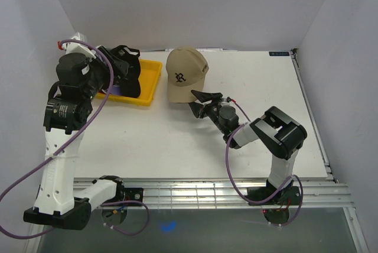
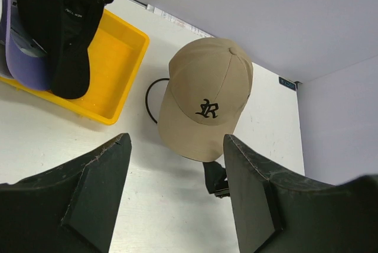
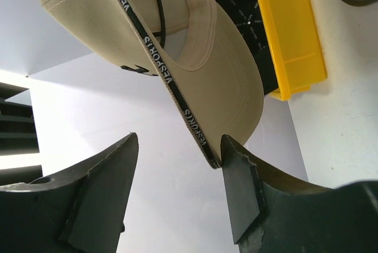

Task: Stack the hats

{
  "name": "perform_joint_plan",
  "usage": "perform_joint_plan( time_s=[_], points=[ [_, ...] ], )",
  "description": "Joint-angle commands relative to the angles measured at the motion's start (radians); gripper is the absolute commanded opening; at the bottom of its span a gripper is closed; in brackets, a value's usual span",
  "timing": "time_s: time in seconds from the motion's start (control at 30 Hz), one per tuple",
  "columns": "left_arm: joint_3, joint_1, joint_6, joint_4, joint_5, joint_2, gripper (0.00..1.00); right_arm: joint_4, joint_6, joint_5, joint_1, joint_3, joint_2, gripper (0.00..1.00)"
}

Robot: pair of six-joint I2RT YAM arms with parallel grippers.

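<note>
The beige cap [image 1: 186, 75] sits on the stand [image 2: 147, 98] at far centre, its brim tip between the right gripper's [image 3: 178, 140] spread fingers, unpinched. The left gripper [image 2: 175, 140], fingers also spread, hovers by the tray [image 1: 155, 81] at far left, where the black cap [image 1: 127, 70] lies. The first cap looks placed; next, the black cap's brim needs a pinch.

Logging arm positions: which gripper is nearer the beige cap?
Right. The right gripper is at the brim of the beige cap; the left gripper is by the yellow tray.
</note>
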Motion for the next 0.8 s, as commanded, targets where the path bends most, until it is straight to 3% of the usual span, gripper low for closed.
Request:
perform_joint_plan(
  time_s=[0.0, 0.53, 0.77],
  points=[
    [-0.013, -0.003, 0.006, 0.011, -0.013, -0.023, 0.74, 0.038, 0.014, -0.023, 0.011, -0.022, -0.008, 0.64],
    [-0.034, -0.001, 0.007, 0.008, -0.019, -0.034, 0.74, -0.167, -0.007, -0.072, 0.019, -0.110, -0.074, 0.68],
    [-0.071, -0.003, 0.015, 0.009, -0.039, -0.034, 0.75, -0.354, -0.176, -0.102, -0.017, -0.085, -0.208, 0.68]
  ],
)
